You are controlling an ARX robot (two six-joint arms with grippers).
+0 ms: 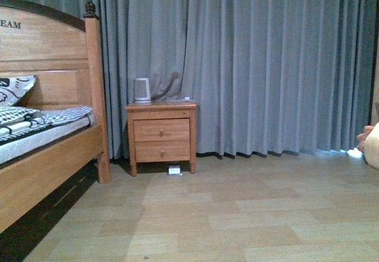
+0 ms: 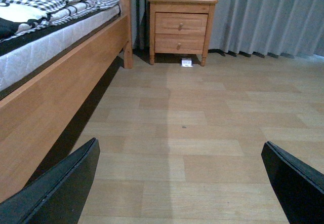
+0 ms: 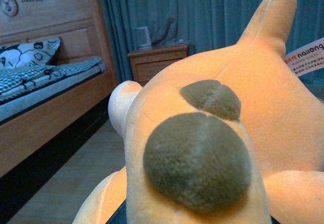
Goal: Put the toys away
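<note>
The orange-yellow plush animal (image 3: 253, 97) fills the right wrist view, with two brown patches, a pointed ear and a white hang tag (image 3: 305, 57). My right gripper is shut on the plush animal; its fingers are hidden under the toy. In the front view a small part of the plush animal (image 1: 372, 145) shows at the right edge, above the floor. My left gripper (image 2: 185, 183) is open and empty, low over the wooden floor; its two dark fingertips (image 2: 66, 188) show at the frame's lower corners.
A wooden bed (image 1: 53, 149) with checked bedding stands at the left. A wooden nightstand (image 1: 161, 134) with a white device (image 1: 141, 90) stands against grey curtains (image 1: 266, 60). A small white object (image 1: 174, 170) lies under the nightstand.
</note>
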